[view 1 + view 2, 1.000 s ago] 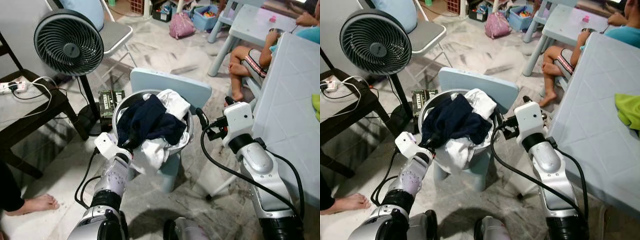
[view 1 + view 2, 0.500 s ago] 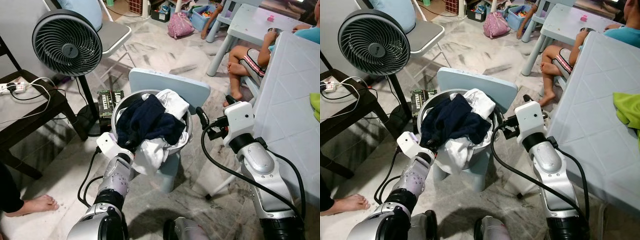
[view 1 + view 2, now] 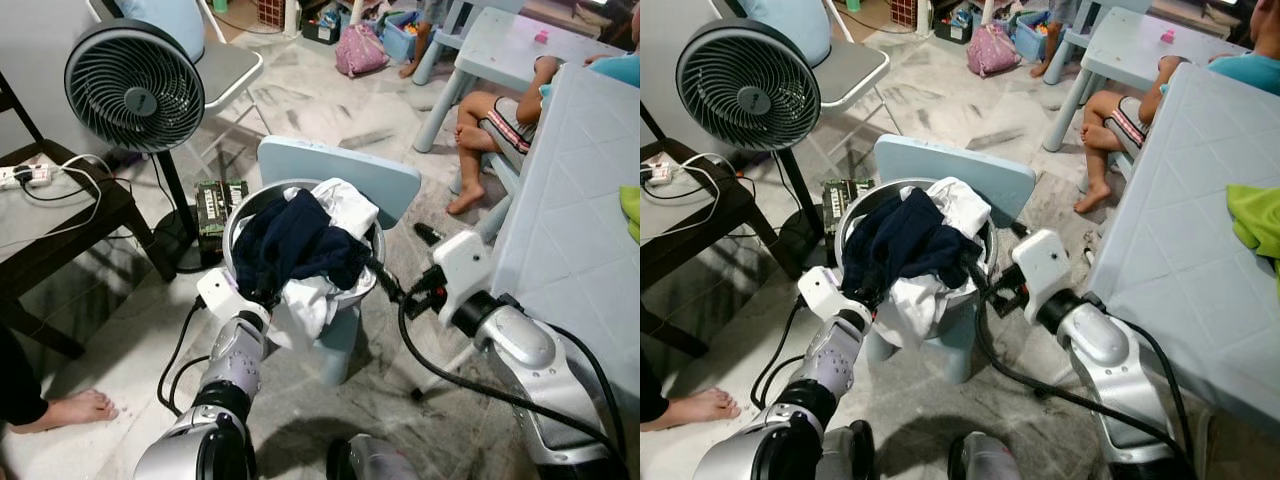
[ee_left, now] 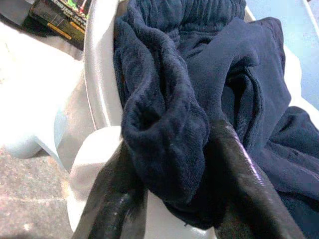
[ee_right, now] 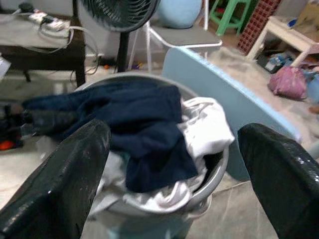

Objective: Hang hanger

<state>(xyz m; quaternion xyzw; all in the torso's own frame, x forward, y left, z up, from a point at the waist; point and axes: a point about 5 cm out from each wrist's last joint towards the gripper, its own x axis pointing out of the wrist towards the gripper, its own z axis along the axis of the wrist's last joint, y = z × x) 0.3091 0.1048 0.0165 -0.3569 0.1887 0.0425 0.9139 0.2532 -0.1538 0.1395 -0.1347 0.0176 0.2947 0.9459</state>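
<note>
Pinching navy garment (image 4: 169, 139), left gripper (image 4: 169, 199) (wrist view confirms); right gripper (image 5: 174, 164) gapes.

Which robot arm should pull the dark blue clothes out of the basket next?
Probably the left. Its end effector already has a fold of the blue clothes between its fingers at the basket rim. The right end effector is open, beside the basket, touching nothing.

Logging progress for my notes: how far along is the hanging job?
Nothing is hung yet. The left gripper is shut on the navy garment at the rim of the laundry basket; the right gripper, jaws open, faces the pile. Lifting and hanging remain.
</note>
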